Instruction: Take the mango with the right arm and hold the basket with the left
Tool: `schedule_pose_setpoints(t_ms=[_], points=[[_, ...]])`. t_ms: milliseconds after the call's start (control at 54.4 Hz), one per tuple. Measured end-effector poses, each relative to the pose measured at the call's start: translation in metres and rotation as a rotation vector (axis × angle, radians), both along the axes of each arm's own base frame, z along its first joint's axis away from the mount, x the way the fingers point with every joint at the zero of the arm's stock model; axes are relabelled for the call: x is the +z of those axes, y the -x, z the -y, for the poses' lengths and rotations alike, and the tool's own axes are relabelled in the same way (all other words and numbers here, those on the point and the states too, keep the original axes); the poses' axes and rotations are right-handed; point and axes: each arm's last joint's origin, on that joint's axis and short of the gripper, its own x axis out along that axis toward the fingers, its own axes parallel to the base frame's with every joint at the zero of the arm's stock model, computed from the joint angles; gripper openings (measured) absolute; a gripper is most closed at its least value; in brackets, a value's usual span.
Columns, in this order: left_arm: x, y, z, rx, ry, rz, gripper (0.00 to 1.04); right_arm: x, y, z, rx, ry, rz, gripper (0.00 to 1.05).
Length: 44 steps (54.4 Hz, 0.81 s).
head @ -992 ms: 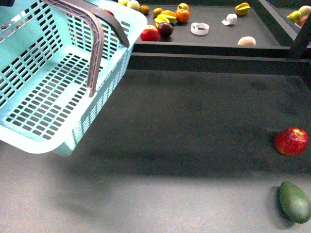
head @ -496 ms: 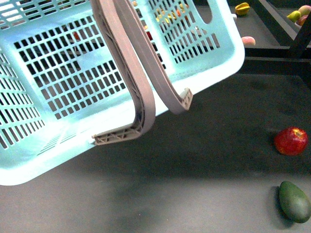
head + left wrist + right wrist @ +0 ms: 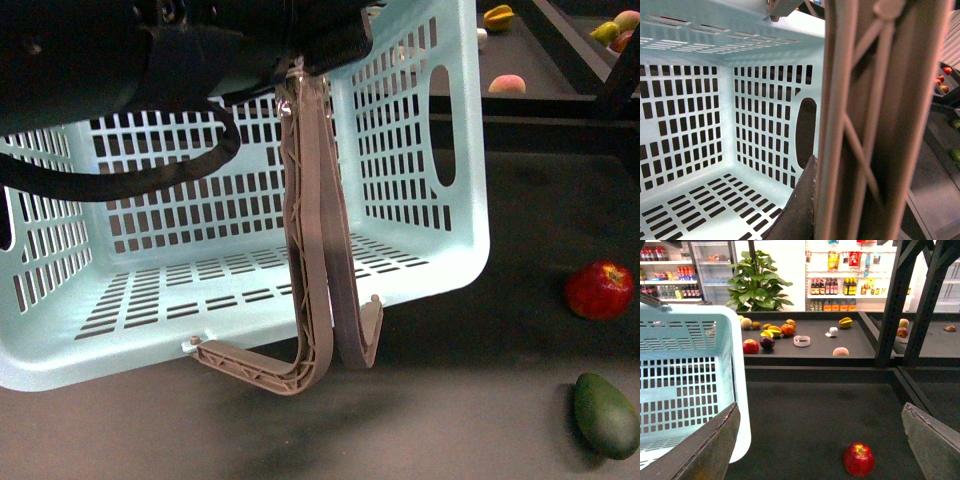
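Observation:
The turquoise basket [image 3: 420,150] hangs tipped over the dark table, its open side facing me. Its two brownish handles [image 3: 315,250] run down the front. My black left arm fills the upper left, and the left gripper [image 3: 298,78] is shut on the tops of the handles. In the left wrist view the handle [image 3: 875,125] lies against one finger [image 3: 799,210]. The mango looks to be the smooth dark green oval on the table at the right. My right gripper [image 3: 820,440] is open and empty, well short of the far shelf.
A red apple [image 3: 600,290] and a dark green oval fruit [image 3: 606,415] lie on the table at the right. The raised back shelf [image 3: 815,352] carries apples, yellow starfruit [image 3: 845,322], a white tape ring [image 3: 801,340]. Black frame posts [image 3: 892,305] stand at the right.
The basket has swung from the upper left to the middle and tipped over, its handles now hanging down the front. My left arm has come into view at the top.

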Motion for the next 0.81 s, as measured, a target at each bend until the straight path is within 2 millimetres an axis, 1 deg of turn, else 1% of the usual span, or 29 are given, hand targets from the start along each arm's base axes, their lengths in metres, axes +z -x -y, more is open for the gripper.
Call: schedule_pose_setpoints(t_ms=[147,368,588,717,809], points=[[-0.005,-0.006,0.000,-0.001,-0.003,-0.017,0.06,0.000,0.000,0.000,0.000,0.000,0.000,0.96],[-0.002,-0.020,0.003,-0.015,0.051,-0.035,0.06,0.000,0.000,0.000,0.000,0.000,0.000,0.96],[-0.001,-0.024,0.006,-0.044,0.077,-0.057,0.06,0.000,0.000,0.000,0.000,0.000,0.000,0.96],[-0.005,-0.027,0.007,-0.078,0.094,-0.081,0.06,0.000,0.000,0.000,0.000,0.000,0.000,0.96],[-0.010,-0.033,0.005,-0.069,0.093,-0.095,0.06,0.000,0.000,0.000,0.000,0.000,0.000,0.96]])
